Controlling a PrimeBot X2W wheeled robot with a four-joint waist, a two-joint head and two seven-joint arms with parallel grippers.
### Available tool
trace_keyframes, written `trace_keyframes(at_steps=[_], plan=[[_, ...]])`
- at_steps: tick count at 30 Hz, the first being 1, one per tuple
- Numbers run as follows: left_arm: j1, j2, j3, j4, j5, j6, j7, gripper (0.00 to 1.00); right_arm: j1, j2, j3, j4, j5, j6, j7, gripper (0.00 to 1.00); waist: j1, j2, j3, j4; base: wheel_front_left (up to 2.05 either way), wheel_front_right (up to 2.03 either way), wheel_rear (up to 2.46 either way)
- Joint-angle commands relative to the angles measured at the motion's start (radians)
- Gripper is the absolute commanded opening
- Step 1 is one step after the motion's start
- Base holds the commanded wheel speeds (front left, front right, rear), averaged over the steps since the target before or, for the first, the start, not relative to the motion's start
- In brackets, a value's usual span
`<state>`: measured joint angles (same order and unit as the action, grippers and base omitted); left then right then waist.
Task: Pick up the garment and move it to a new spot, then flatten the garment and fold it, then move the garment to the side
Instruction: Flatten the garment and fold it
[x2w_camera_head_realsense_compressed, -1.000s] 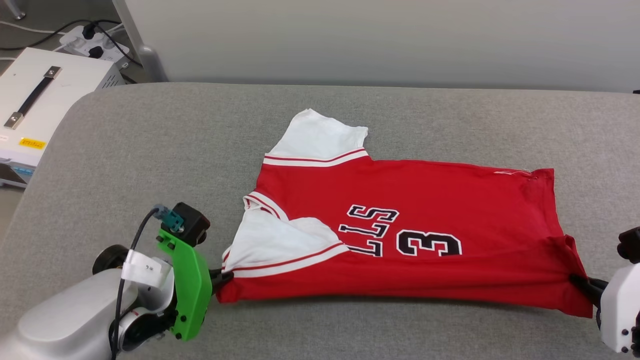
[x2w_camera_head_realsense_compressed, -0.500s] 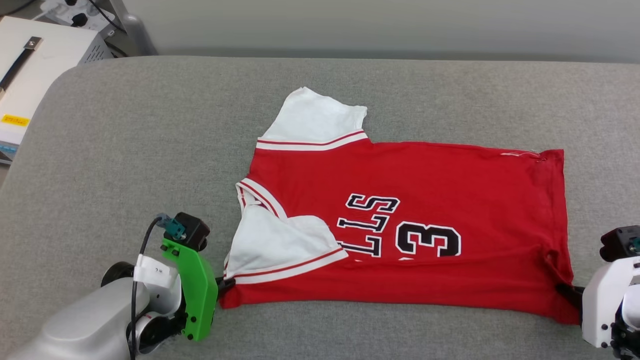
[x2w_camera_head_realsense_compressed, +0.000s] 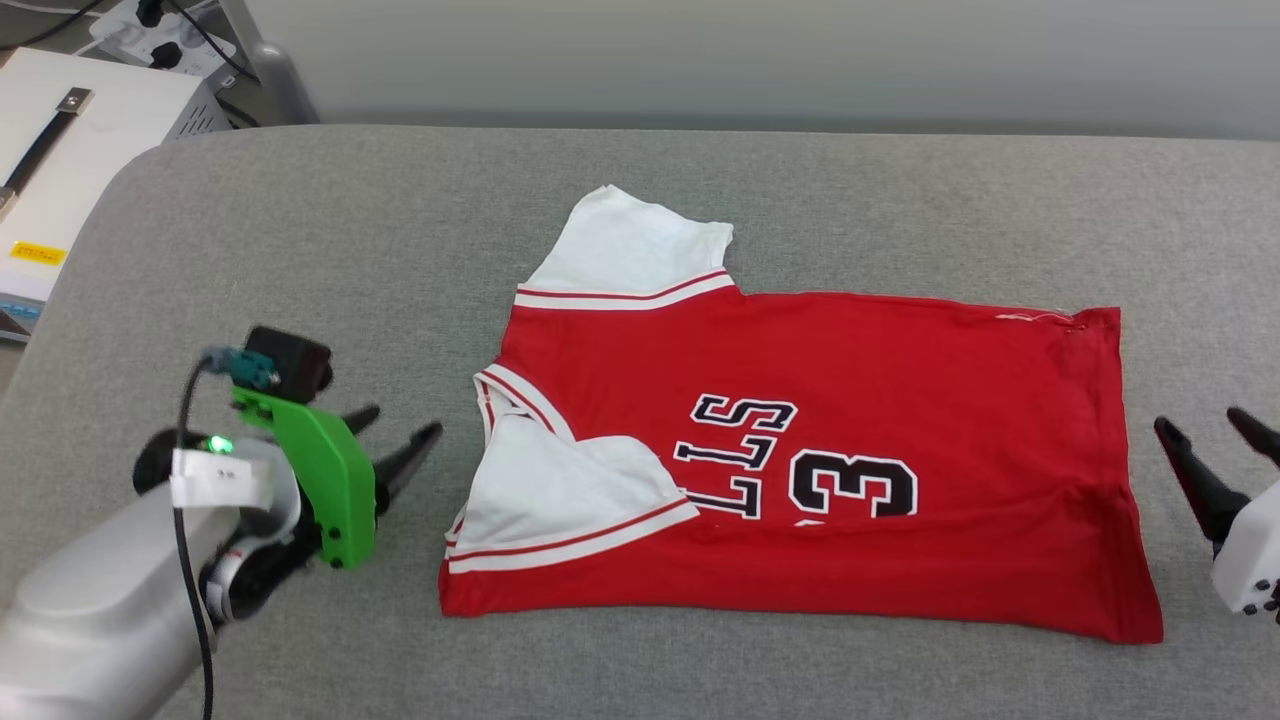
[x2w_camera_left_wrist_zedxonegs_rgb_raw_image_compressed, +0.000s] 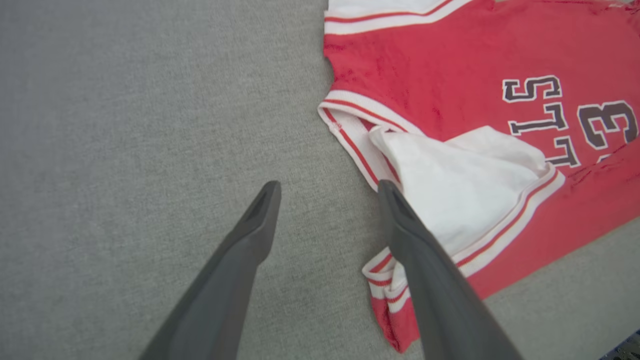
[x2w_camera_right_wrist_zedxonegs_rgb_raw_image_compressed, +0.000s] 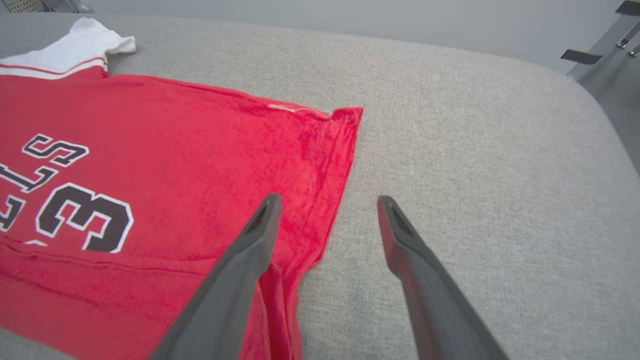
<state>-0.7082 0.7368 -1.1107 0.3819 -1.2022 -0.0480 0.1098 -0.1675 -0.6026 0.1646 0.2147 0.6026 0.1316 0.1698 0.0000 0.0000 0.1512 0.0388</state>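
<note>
The garment (x2w_camera_head_realsense_compressed: 800, 470) is lying flat in the centre of the head view, red body stretched left to right across the grey padded surface (x2w_camera_head_realsense_compressed: 300, 250). One white sleeve pokes out toward the top of the frame. The other is folded in over the red at lower left, its striped trim running on a diagonal. The black letters and the "3" read sideways, and the lowest letter is cut off along the fold.

Look left: the left gripper (x2w_camera_head_realsense_compressed: 403, 421) sits just off the collar end with a strip of grey between them. Its two dark fingers (x2w_camera_head_realsense_compressed: 400, 465) are spread wide and nothing is in them. A green bracket (x2w_camera_head_realsense_compressed: 320, 470) rides on that wrist. In the left wrist view the gripper (x2w_camera_left_wrist_zedxonegs_rgb_raw_image_compressed: 328, 185) is parted over bare grey, and its right-hand finger crosses in front of the sleeve cuff of the garment (x2w_camera_left_wrist_zedxonegs_rgb_raw_image_compressed: 450, 75).

Over at the right edge, the right gripper (x2w_camera_head_realsense_compressed: 1198, 418) is also spread wide and empty, and stands apart from the hem. In its own wrist view the gripper (x2w_camera_right_wrist_zedxonegs_rgb_raw_image_compressed: 329, 198) straddles the hem edge of the garment (x2w_camera_right_wrist_zedxonegs_rgb_raw_image_compressed: 150, 150), red on the left and grey on the right.

A white box (x2w_camera_head_realsense_compressed: 90, 130) with a black handle sits at the upper left.
</note>
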Motion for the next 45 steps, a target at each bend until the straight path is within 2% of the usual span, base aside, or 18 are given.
trace_keyframes(at_steps=[1, 6, 12, 16, 21, 28, 34, 45], plan=[[-0.044, 0.011, 0.017, -0.004, 0.029, 0.009, -0.018, 1.0, -0.022, 0.023, -0.031, -0.012, -0.035, -0.001, -0.047, 1.0, 0.0, 0.0, 0.001, -0.01, 0.0, 0.0, 0.0], [-0.142, 0.013, 0.066, -0.006, 0.052, 0.016, -0.051, 1.0, -0.038, 0.109, -0.109, -0.074, -0.143, -0.001, -0.16, 1.0, 0.0, 0.0, 0.028, -0.035, 0.0, 0.0, 0.0], [-0.299, -0.021, 0.107, 0.037, 0.076, -0.008, -0.042, 1.0, -0.041, 0.215, -0.159, -0.168, -0.248, -0.001, -0.238, 1.0, 0.0, 0.0, 0.102, -0.079, 0.0, 0.0, 0.0], [-0.426, -0.057, 0.12, 0.097, 0.083, -0.03, 0.007, 1.0, -0.041, 0.266, -0.156, -0.225, -0.289, -0.001, -0.259, 1.0, 0.0, 0.0, 0.175, -0.11, 0.0, 0.0, 0.0], [-0.599, -0.103, 0.1, 0.178, 0.093, -0.06, 0.147, 1.0, -0.062, 0.309, -0.136, -0.273, -0.321, -0.001, -0.276, 1.0, 0.0, 0.0, 0.281, -0.153, 0.0, 0.0, 0.0], [-0.765, -0.17, 0.043, 0.294, 0.071, -0.076, 0.405, 1.0, -0.099, 0.344, -0.1, -0.306, -0.358, -0.001, -0.287, 1.0, 0.0, 0.0, 0.386, -0.2, 0.0, 0.0, 0.0], [-0.831, -0.199, 0.001, 0.377, 0.049, -0.081, 0.564, 1.0, -0.135, 0.351, -0.077, -0.325, -0.365, -0.001, -0.285, 1.0, 0.0, 0.0, 0.441, -0.235, 0.0, 0.0, 0.0], [-0.816, -0.183, -0.112, 0.425, 0.096, -0.082, 0.62, 1.0, -0.157, 0.355, -0.081, -0.326, -0.363, -0.001, -0.302, 1.0, 0.0, 0.0, 0.498, -0.263, 0.0, 0.0, 0.0]])
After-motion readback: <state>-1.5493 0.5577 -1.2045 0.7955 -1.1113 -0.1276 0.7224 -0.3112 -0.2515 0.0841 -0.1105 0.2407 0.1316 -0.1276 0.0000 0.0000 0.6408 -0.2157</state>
